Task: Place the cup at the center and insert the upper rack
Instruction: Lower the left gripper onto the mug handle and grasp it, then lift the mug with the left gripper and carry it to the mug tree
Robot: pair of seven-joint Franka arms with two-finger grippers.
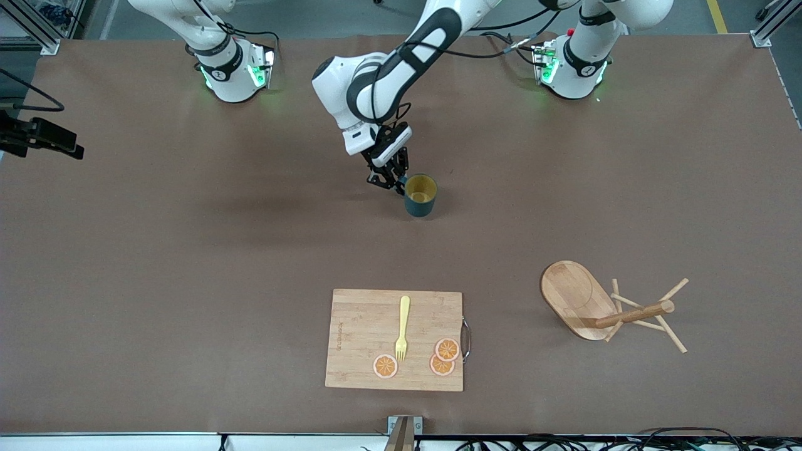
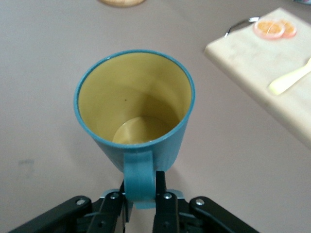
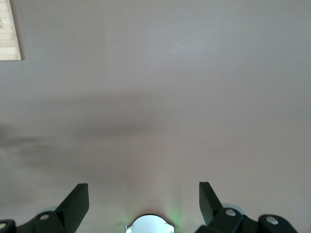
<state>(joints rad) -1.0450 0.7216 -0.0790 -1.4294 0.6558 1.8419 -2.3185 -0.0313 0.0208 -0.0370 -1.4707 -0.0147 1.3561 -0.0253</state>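
The dark teal cup (image 1: 420, 195) with a yellowish inside is upright near the middle of the table. My left gripper (image 1: 393, 181) is shut on its side handle. The left wrist view shows the fingers (image 2: 166, 196) clamped on the handle (image 2: 140, 174) below the cup (image 2: 133, 102). I cannot tell whether the cup touches the table. The wooden mug-tree rack (image 1: 601, 310) stands upright toward the left arm's end of the table, nearer the front camera. My right gripper (image 3: 143, 187) is open and empty, high over bare table.
A wooden cutting board (image 1: 357, 326) lies nearer the front camera than the cup. It carries a yellow fork (image 1: 401, 327) and three orange slices (image 1: 385, 366). A corner of the board shows in the right wrist view (image 3: 8, 29).
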